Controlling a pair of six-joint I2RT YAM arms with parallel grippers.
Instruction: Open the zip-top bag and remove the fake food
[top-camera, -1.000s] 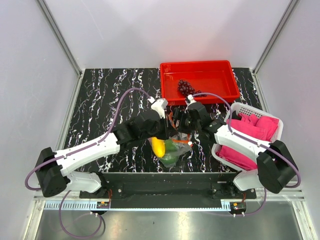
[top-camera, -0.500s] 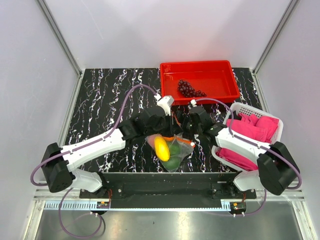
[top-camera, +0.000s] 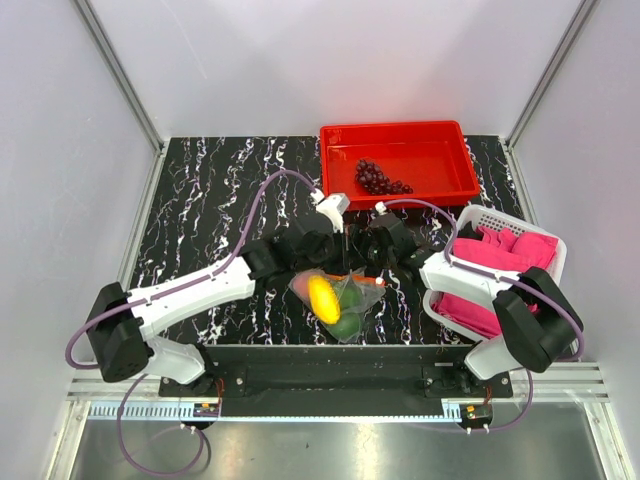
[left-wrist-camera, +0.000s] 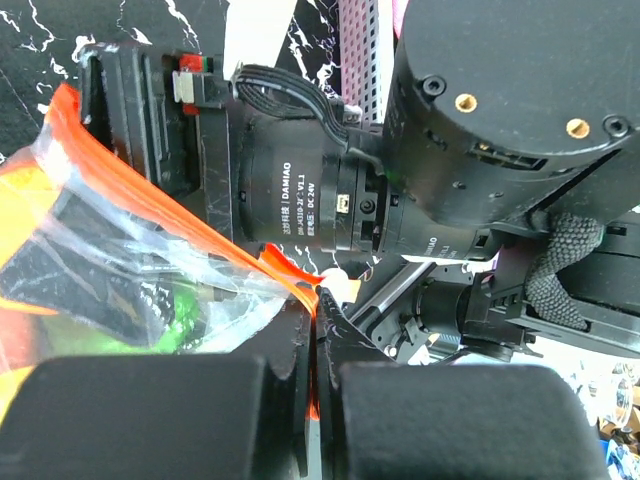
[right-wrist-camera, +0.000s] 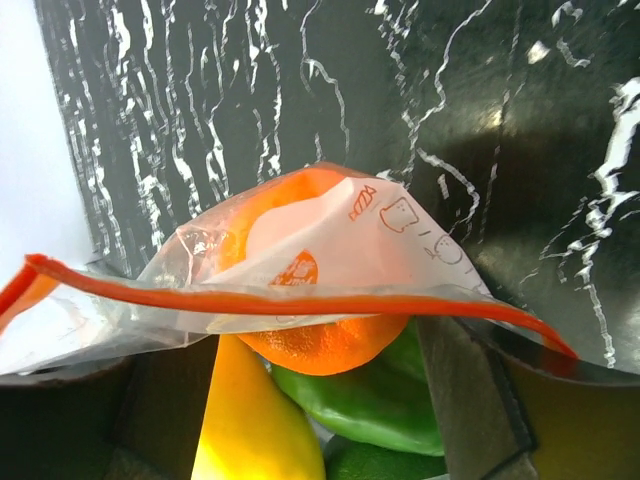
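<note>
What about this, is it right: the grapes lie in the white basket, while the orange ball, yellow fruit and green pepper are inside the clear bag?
Not quite: the top view shows the grapes in the red tray, not the white basket. The orange ball, yellow fruit and green pepper are inside the clear bag.

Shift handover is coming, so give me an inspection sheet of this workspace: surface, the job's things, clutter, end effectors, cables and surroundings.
Surface: black, white-veined table.
Job's things: zip-top bag near the front edge, holding an orange ball, yellow fruit and green pepper; grape bunch lies in the red tray.
Clutter: white basket of pink cloths on the right.
End effectors: left end effector shut on the zip strip; right end effector open at the bag's edge.
Cables: purple cables loop above both arms.
Surroundings: plain white walls, metal frame posts.
</note>
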